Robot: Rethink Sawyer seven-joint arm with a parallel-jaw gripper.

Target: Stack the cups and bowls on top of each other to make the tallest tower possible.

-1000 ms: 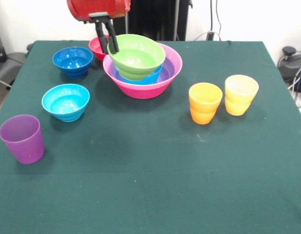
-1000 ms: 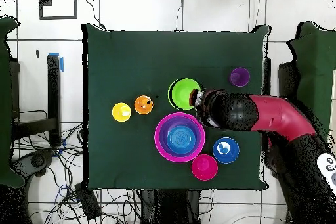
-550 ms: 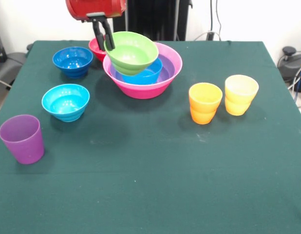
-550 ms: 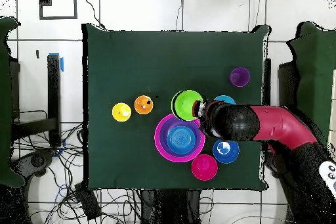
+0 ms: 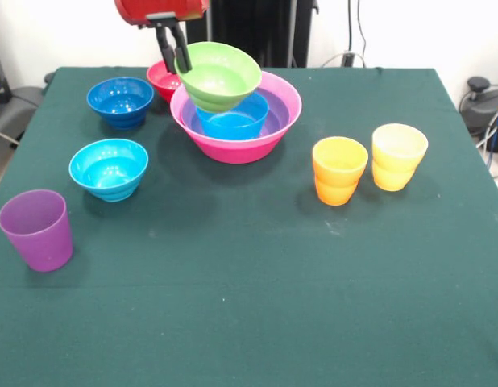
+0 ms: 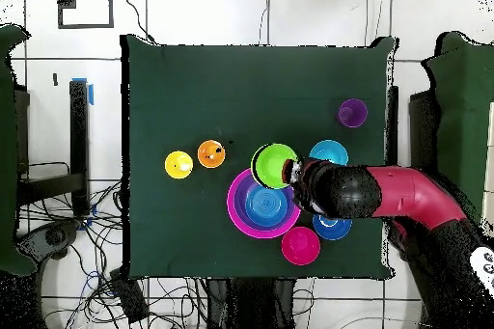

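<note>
My gripper (image 5: 178, 55) is shut on the left rim of the lime green bowl (image 5: 221, 74), which hangs tilted in the air above the tower (image 5: 237, 121). The tower is a hot-pink bowl (image 5: 277, 129) holding a purple bowl (image 5: 275, 114) and a mid blue bowl (image 5: 233, 125). From overhead the green bowl (image 6: 273, 164) overlaps the far edge of the pink bowl (image 6: 236, 211). On the table stand the cyan bowl (image 5: 109, 168), the dark blue bowl (image 5: 120, 101) and the red-pink bowl (image 5: 162, 79). The purple cup (image 5: 37, 229), orange cup (image 5: 339, 170) and yellow cup (image 5: 398, 156) stand apart.
The dark green cloth (image 5: 257, 290) covers the table. In the overhead view my arm (image 6: 386, 190) reaches in from the right and covers part of the dark blue bowl (image 6: 333, 228). Cables and gear lie on the floor around the table.
The green bowl has come down a little with my gripper and shifted toward the pedestal side, uncovering more of the mid blue bowl. Overhead, the arm has moved off the cyan bowl.
</note>
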